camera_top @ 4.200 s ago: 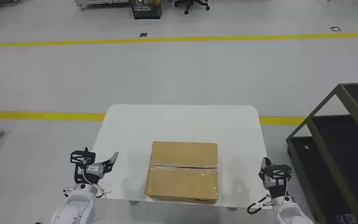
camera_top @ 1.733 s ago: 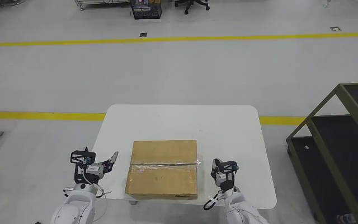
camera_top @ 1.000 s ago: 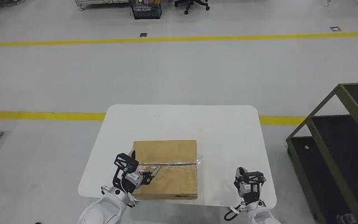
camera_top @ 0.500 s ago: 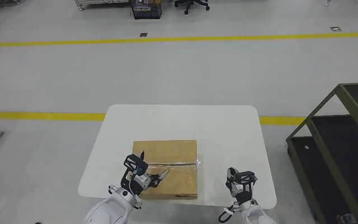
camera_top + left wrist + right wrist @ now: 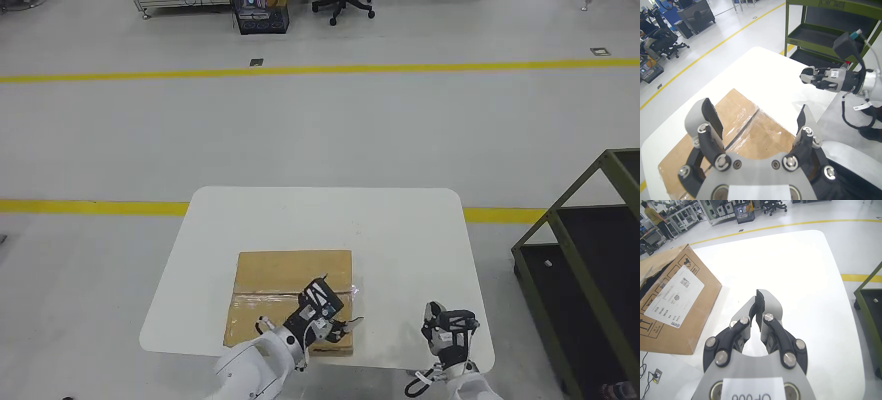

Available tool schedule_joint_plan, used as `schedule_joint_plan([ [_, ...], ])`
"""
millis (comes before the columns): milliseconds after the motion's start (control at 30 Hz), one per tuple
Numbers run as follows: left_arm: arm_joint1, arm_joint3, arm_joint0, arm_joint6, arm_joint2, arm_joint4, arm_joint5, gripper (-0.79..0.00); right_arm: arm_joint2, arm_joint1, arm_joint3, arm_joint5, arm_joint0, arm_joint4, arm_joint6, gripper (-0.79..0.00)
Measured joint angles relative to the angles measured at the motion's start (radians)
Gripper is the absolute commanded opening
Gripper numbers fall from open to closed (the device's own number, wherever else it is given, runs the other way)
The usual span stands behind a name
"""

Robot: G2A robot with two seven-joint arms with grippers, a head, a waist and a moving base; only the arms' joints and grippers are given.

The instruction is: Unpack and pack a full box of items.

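A brown cardboard box [image 5: 285, 280] lies flat on the white table [image 5: 400, 230], near the front edge; clear tape [image 5: 743, 123] runs along the seam between its closed top flaps. My left gripper [image 5: 340, 312] hovers open over the box's [image 5: 762, 136] near right corner, fingers [image 5: 712, 115] spread with nothing between them. My right gripper [image 5: 449, 322] is shut and empty near the table's front right corner, a short way right of the box. In the right wrist view, the right gripper [image 5: 758, 298] is above bare table beside the box's labelled side [image 5: 674, 298].
A green metal cart [image 5: 590, 260] stands on the floor just right of the table. Bare table stretches behind the box and to its right. Yellow floor lines [image 5: 320, 70] cross the hall, and chairs and benches stand far back.
The box slid left while the right gripper was beside it; the right gripper then drew back to the front right corner. My left gripper crossed from the table's left edge to the box's near right corner.
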Motion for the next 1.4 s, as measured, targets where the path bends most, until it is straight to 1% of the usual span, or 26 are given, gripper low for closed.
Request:
schedule_joint_plan([
  [133,-0.008,0.026,-0.024,-0.005,0.035,0.040,0.017,0.000,0.034,0.004,-0.014,0.006,-0.025,0.005,0.000,-0.785],
  [333,-0.008,0.026,-0.024,-0.005,0.034,0.038,0.016,0.000,0.077,0.008,-0.054,0.007,-0.065,0.007,0.004,-0.785],
  [600,-0.009,0.026,-0.023,-0.002,0.039,0.031,0.013,0.000,0.089,0.007,-0.091,0.016,-0.093,0.013,0.008,-0.785],
  [667,-0.013,0.028,-0.038,0.001,0.058,0.038,-0.001,0.000,0.089,0.006,-0.094,0.017,-0.095,0.009,0.009,-0.785],
  [733,-0.021,0.036,-0.069,-0.001,0.090,0.072,-0.008,0.000,0.089,0.006,-0.097,0.019,-0.097,0.007,0.010,-0.785],
  [833,-0.037,0.063,-0.123,-0.025,0.128,0.081,0.000,0.000,0.089,0.004,-0.104,0.022,-0.101,0.008,0.010,-0.785],
  [900,-0.047,0.088,-0.163,-0.052,0.154,0.116,0.003,0.000,0.089,0.004,-0.108,0.025,-0.104,0.007,0.010,-0.785],
  [1000,-0.059,0.123,-0.204,-0.095,0.195,0.184,0.008,0.000,0.091,0.003,-0.112,0.029,-0.109,0.006,0.009,-0.785],
  [1233,-0.078,0.166,-0.239,-0.185,0.257,0.310,0.023,0.000,0.095,0.001,-0.112,0.035,-0.117,0.009,0.007,-0.785],
  [1300,-0.080,0.168,-0.248,-0.225,0.275,0.389,0.011,0.000,0.095,0.000,-0.112,0.034,-0.118,0.007,0.009,-0.785],
  [1400,-0.083,0.169,-0.243,-0.249,0.282,0.443,0.015,0.000,0.096,0.000,-0.112,0.033,-0.118,0.003,0.010,-0.785],
])
